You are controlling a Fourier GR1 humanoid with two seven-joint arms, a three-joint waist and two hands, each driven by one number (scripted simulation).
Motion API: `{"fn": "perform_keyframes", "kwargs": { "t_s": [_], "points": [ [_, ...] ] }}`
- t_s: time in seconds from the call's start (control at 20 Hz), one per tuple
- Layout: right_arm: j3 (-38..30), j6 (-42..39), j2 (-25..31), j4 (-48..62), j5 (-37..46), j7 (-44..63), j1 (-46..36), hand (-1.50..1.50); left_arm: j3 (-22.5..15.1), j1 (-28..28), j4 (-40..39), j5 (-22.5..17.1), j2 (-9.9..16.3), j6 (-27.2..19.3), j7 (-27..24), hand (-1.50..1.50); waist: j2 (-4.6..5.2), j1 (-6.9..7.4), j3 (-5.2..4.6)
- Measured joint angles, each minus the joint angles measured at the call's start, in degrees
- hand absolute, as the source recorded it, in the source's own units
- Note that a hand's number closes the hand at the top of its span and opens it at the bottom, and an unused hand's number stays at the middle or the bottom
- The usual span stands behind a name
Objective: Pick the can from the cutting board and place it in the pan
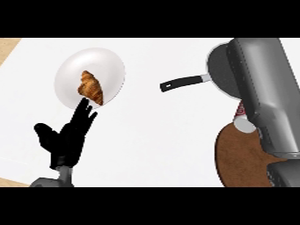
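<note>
The can is seen at the cutting board's far edge, just under the right forearm; the pan sits beyond. Right hand hidden, can't tell. Left hand rests open, well apart.

Bare desk lies open between the plate and the pan. The right forearm covers most of the pan and apparently the can; the handle juts leftward.
</note>
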State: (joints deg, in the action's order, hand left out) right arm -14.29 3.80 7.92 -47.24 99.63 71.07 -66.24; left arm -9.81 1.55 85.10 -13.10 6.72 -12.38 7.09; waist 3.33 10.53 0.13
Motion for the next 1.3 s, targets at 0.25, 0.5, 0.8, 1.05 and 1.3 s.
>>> {"fn": "perform_keyframes", "kwargs": {
  "t_s": [0.25, 0.5, 0.8, 1.05, 1.3],
  "points": [
    [-3.5, 1.9, -0.1, 3.1, 5.4, 0.0, 0.3, 1.50, 0.6, -1.4, 0.8, 0.0, 0.1, -0.8, 0.0, 0.00, -0.35, -1.77, 0.12],
    [-7.2, 4.7, 0.5, 5.6, 8.8, -0.4, 2.1, 1.50, 1.1, -2.3, 1.3, 0.1, -0.2, -1.6, -0.2, 0.00, -0.61, -3.50, 0.25],
    [-12.6, 10.8, 1.5, 6.8, 9.8, -2.5, 6.0, 1.50, 1.5, -3.4, 2.1, -0.1, -0.4, -2.3, -0.1, 0.00, -0.91, -4.87, 0.35],
    [-18.5, 13.7, 2.9, 9.4, 9.5, -3.3, 9.6, -1.50, 1.9, -4.1, 2.3, 0.1, -0.2, -2.5, -0.2, 0.00, -1.02, -5.62, 0.39],
    [-24.8, 18.0, 3.0, 12.9, 5.8, -5.9, 11.4, -1.50, 2.3, -4.1, 2.1, -0.5, -0.2, -2.0, -0.4, 0.00, -1.18, -5.85, 0.44]
  ]
}}
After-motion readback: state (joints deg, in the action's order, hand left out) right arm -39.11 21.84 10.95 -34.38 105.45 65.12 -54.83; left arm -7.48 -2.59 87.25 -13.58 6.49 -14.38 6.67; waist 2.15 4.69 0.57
